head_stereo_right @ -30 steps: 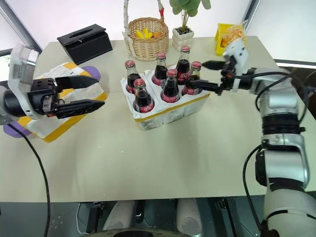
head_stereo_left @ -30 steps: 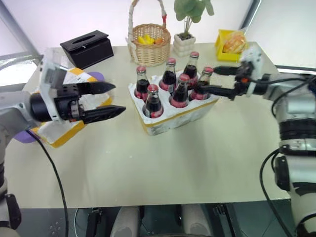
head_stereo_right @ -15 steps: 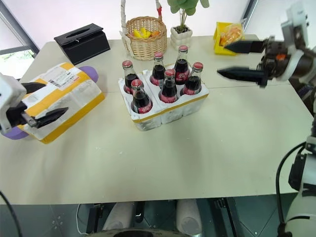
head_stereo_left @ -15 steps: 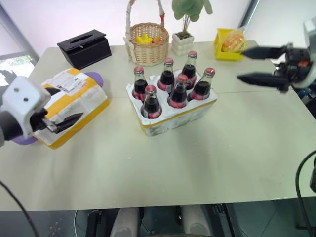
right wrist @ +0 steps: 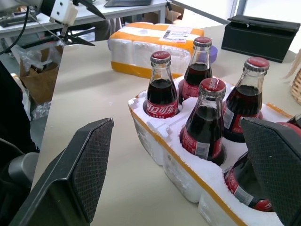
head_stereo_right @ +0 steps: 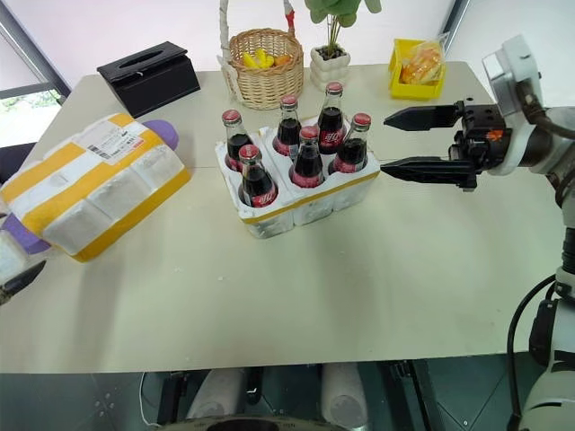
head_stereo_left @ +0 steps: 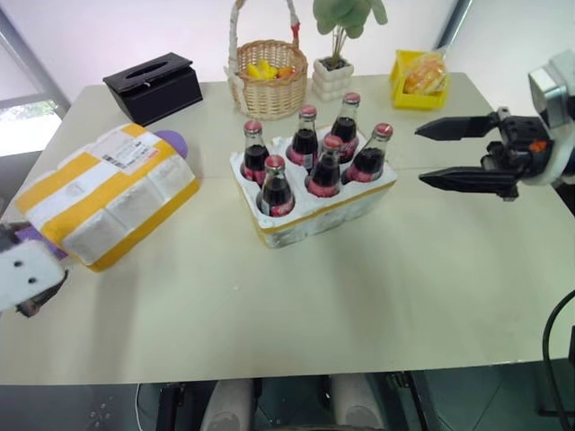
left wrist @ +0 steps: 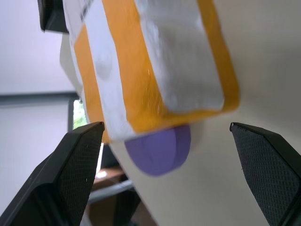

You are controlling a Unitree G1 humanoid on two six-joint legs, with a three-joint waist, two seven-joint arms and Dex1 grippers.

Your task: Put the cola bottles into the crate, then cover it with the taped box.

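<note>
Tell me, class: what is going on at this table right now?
All six cola bottles stand in the white foam crate. The taped box lies apart on the table, not yet used as a cover. The right gripper hovers beside the crate, jaws open and empty; the left gripper is open by the box.

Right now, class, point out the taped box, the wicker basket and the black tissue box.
taped box (head_stereo_right: 94, 189): right eye view, its top face.
wicker basket (head_stereo_right: 266, 83): right eye view, its woven front wall.
black tissue box (head_stereo_right: 151, 79): right eye view, its front side.
</note>
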